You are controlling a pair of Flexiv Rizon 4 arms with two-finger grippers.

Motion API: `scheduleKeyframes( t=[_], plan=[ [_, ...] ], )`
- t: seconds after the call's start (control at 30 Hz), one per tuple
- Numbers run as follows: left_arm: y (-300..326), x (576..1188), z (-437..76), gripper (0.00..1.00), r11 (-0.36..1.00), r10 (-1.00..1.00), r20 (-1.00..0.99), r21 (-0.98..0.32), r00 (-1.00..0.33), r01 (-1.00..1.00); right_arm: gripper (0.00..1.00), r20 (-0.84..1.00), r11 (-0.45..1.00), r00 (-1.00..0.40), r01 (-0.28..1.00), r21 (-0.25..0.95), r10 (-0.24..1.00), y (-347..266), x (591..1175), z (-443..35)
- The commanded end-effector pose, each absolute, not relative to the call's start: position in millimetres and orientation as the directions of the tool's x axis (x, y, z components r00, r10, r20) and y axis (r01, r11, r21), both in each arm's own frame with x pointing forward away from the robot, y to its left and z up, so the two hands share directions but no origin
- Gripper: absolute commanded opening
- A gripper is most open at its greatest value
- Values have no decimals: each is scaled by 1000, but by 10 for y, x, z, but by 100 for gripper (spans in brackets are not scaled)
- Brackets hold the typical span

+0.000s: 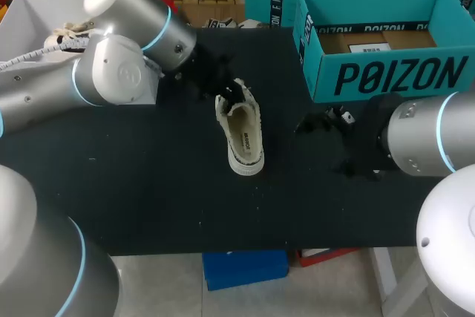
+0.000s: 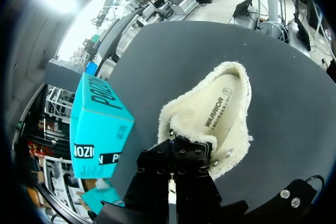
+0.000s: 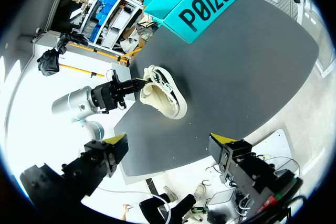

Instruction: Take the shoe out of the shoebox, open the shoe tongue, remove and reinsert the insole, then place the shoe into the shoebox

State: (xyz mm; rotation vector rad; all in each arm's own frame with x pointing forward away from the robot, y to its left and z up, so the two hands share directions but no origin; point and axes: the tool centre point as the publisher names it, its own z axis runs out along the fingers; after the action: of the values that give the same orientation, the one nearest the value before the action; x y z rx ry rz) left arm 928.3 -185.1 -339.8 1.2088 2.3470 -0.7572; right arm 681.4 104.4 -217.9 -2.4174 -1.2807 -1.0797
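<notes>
A cream fleece-lined shoe (image 1: pixel 243 135) lies on the black table (image 1: pixel 148 198) near the middle, opening upward with its insole showing. My left gripper (image 1: pixel 227 94) is at the shoe's far end, shut on the tongue. In the left wrist view the shoe (image 2: pixel 223 111) lies just ahead of the pinched gripper (image 2: pixel 171 144). My right gripper (image 1: pixel 326 120) hangs open to the right of the shoe, apart from it. In the right wrist view the shoe (image 3: pixel 163 95) lies well ahead of the wide-open gripper (image 3: pixel 169 140). The teal shoebox (image 1: pixel 386 72) stands open at the back right.
A white bin (image 1: pixel 30 16) holding another shoe sits at the back left, partly behind my left arm. More teal boxes (image 1: pixel 271 1) stand behind the table. The table's front edge (image 1: pixel 223 250) runs well in front of the shoe's near side.
</notes>
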Motion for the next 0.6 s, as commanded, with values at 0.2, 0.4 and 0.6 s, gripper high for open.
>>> scheduleKeyframes(
  t=[0.2,0.4,0.6],
  plan=[
    [-1681,9069,-3501,0,495,589,-573,-301,-569,815,100,686,-622,361,764,171,632,1094,6798,-2211],
    [-1787,9033,-3577,0,481,598,-566,-313,-568,819,100,686,-622,361,764,171,632,1094,6798,-2211],
    [-1824,9029,-3574,0,476,609,-559,-311,-563,823,100,686,-622,361,764,171,632,1094,6798,-2211]
  ],
)
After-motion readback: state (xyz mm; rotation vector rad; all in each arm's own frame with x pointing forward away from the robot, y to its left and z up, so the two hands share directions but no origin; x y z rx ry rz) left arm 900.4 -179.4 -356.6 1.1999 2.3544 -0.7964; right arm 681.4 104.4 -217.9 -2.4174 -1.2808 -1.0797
